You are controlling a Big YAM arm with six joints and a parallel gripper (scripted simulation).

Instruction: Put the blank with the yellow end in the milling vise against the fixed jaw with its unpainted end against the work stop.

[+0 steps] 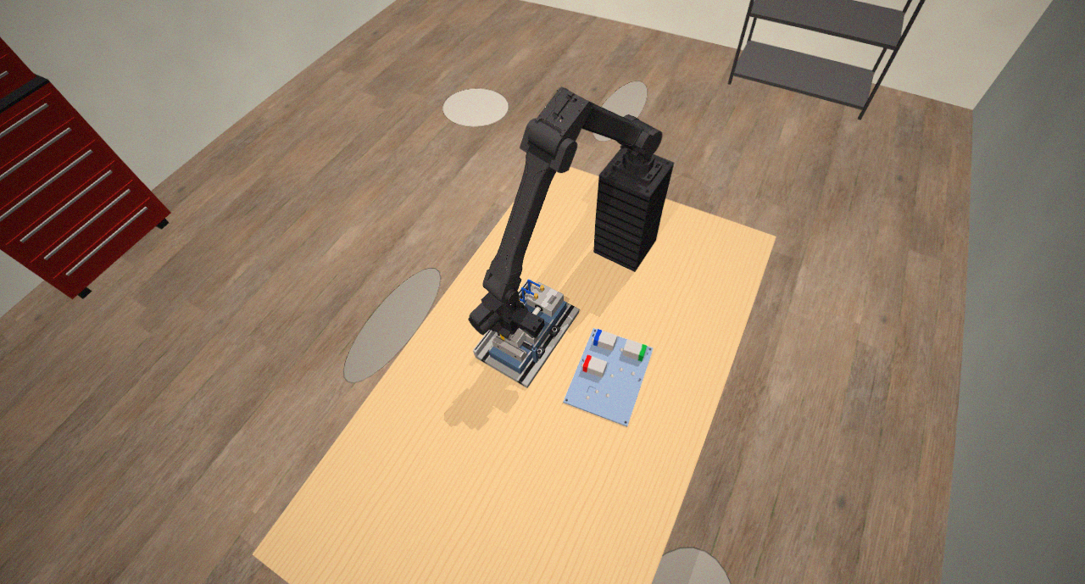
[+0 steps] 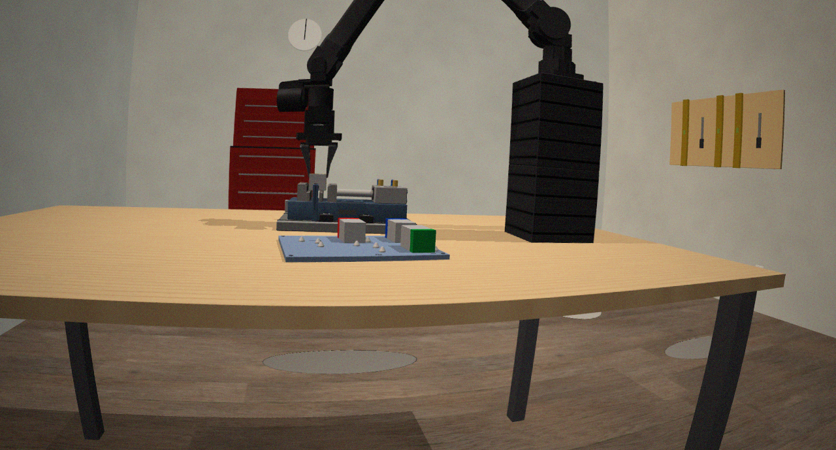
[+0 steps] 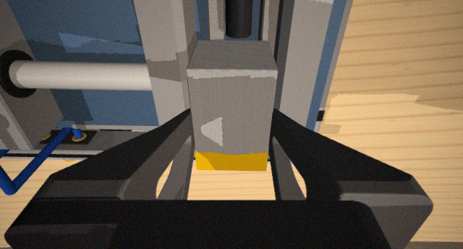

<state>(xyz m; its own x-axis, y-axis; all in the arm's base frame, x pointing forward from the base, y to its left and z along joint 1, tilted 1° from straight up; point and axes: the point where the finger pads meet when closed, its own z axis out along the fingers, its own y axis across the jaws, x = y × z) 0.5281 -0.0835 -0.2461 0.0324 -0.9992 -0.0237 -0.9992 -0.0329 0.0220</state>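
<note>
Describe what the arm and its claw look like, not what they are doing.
Matte black jointed arm with rounded joint housings, rising from a ribbed black block pedestal. The black claw has two wedge-shaped fingers with grey inner faces. No cables or markings visible.

low bars: partly hidden in the wrist view under the grey blank with the yellow end [image 3: 231,108].
blank underside: cannot tell whether it rests on anything.
work stop: the dark short rod [image 3: 238,11] is cut off by the wrist view's top edge; contact with the blank's unpainted end cannot be told.
black parallel gripper [image 3: 231,133]: its body is cut by the bottom edge.
grey-and-blue milling vise [image 1: 557,329]: in the top view the black arm covers much of it, blank too small to make out.
arm: elbow cut off by the exterior view's top edge.
</note>
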